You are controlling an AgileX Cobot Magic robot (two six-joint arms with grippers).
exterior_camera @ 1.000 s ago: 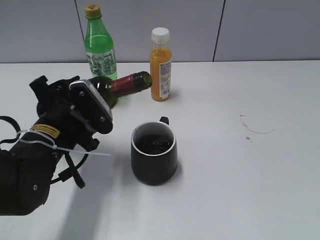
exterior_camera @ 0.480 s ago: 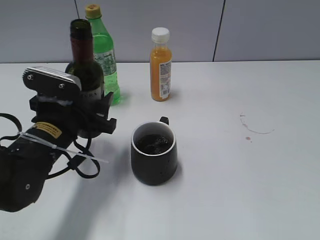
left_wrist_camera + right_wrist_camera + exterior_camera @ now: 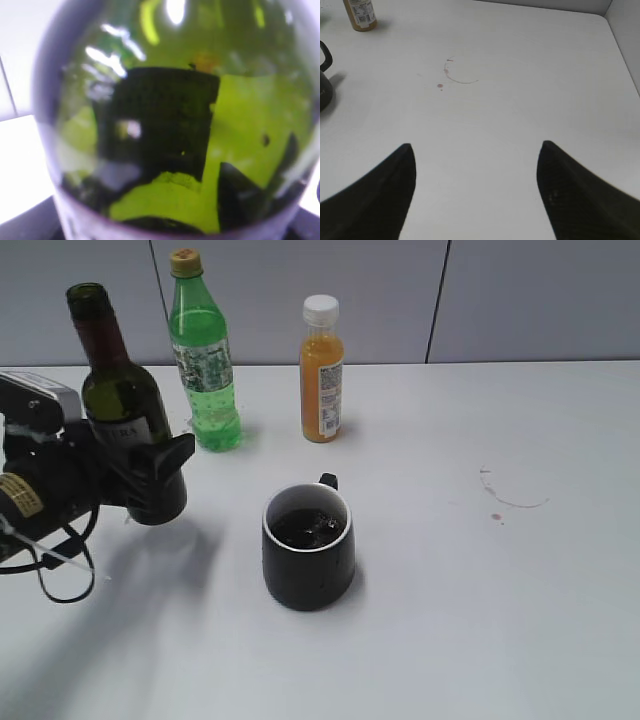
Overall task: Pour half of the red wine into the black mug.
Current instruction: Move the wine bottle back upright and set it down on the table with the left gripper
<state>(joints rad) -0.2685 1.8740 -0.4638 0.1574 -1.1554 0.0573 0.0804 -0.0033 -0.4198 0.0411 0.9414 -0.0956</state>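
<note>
The dark green wine bottle (image 3: 118, 400) with its long neck and white label stands nearly upright at the left of the table, leaning a little left. My left gripper (image 3: 150, 480) is shut on its lower body. In the left wrist view the bottle's green glass (image 3: 180, 125) fills the frame. The black mug (image 3: 308, 546) stands in the middle of the table with dark liquid inside, to the right of the bottle; its edge shows in the right wrist view (image 3: 324, 82). My right gripper (image 3: 476, 170) is open and empty above bare table; it does not show in the exterior view.
A bright green plastic bottle (image 3: 203, 365) and a small orange juice bottle (image 3: 322, 375) stand at the back; the juice bottle's base shows in the right wrist view (image 3: 360, 15). A faint pink ring stain (image 3: 512, 495) marks the table at the right, also in the right wrist view (image 3: 460, 72).
The wine bottle swung from lying tipped toward the mug to nearly upright, and my left gripper carried it left, away from the mug. The mug stayed put.
</note>
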